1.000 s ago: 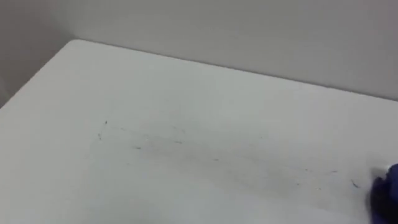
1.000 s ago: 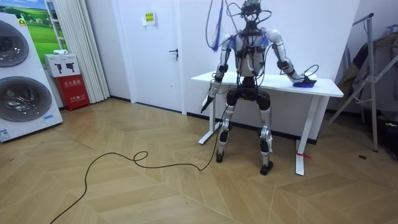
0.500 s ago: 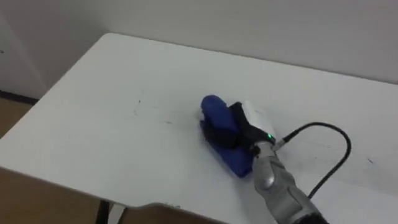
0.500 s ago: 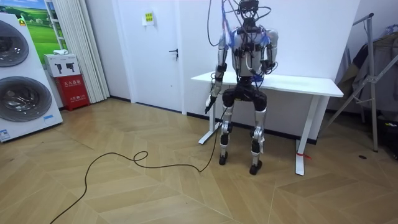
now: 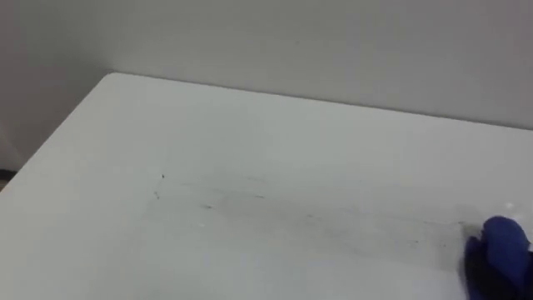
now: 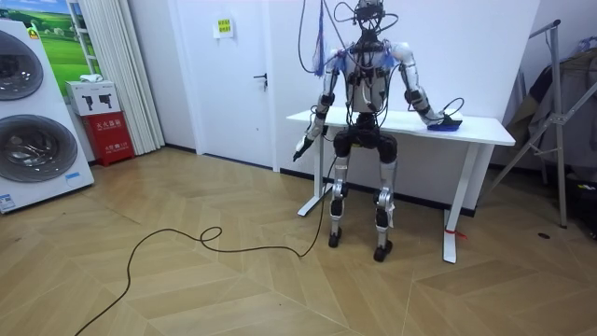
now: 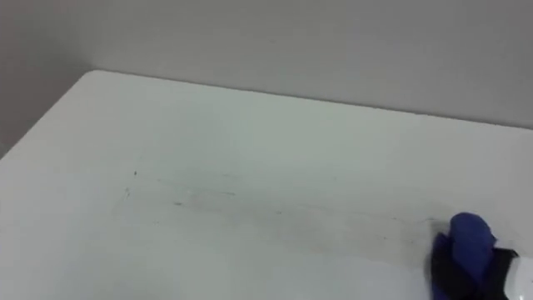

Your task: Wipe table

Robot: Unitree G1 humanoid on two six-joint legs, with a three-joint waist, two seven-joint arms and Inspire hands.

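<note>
A white table [image 5: 250, 133] carries faint dark streaks [image 5: 208, 200] across its middle. A blue cloth [image 7: 468, 240] lies at the table's right part, bunched over the dark fingers of my right hand [image 7: 454, 275], which is curled on it. In the room view I stand at the table's front, facing the wall, and my right hand [image 6: 442, 119] reaches out to the room view's right with the blue cloth [image 6: 450, 126] under it. My left hand [image 6: 300, 147] hangs off the table's [image 6: 373, 119] left end, fingers relaxed, holding nothing.
A grey wall [image 5: 333, 42] runs right behind the table's far edge. The table's far left corner [image 5: 108, 77] is in view. Washing machines [image 6: 33, 121] and a red box [image 6: 110, 135] stand far to the room view's left, a metal rack [image 6: 552, 121] to its right.
My right hand has swept the blue cloth from the middle of the table out to its right part. The eye view has shifted too. My left hand stays down by the table's left end.
</note>
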